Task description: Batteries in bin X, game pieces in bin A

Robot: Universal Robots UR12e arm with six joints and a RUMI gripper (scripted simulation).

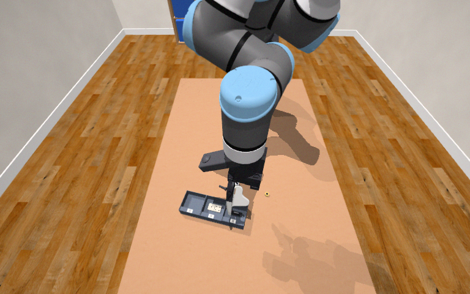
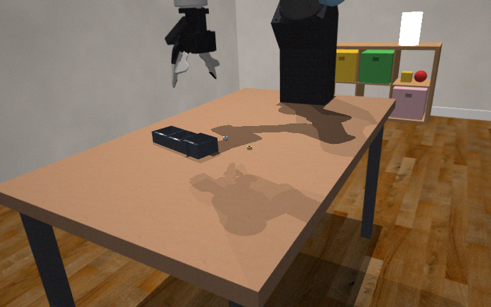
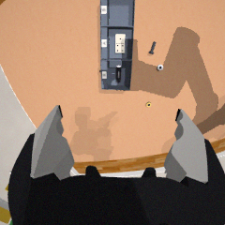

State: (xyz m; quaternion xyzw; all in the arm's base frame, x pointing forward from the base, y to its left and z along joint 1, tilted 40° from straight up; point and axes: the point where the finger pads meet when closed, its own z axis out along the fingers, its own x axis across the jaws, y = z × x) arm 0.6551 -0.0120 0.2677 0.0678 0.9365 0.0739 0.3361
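Observation:
A dark three-compartment bin tray lies on the table; it also shows in the top view [image 1: 213,209] and the exterior view [image 2: 184,141]. Its middle compartment holds a white domino-like game piece [image 3: 120,43] [image 1: 214,207]. The near end compartment holds a small dark cylinder [image 3: 118,75], possibly a battery. The far end compartment looks empty. I cannot read the bin marks. My gripper [image 3: 119,108] [image 2: 194,74] hangs high above the table over the tray's end, open and empty.
Beside the tray lie a dark bolt [image 3: 153,46], a small whitish piece [image 3: 160,67] [image 2: 225,137] and a yellow nut [image 3: 148,104] [image 1: 267,194] [image 2: 249,146]. The robot's black base [image 2: 307,54] stands at the table's far end. A shelf with coloured boxes [image 2: 383,68] stands behind.

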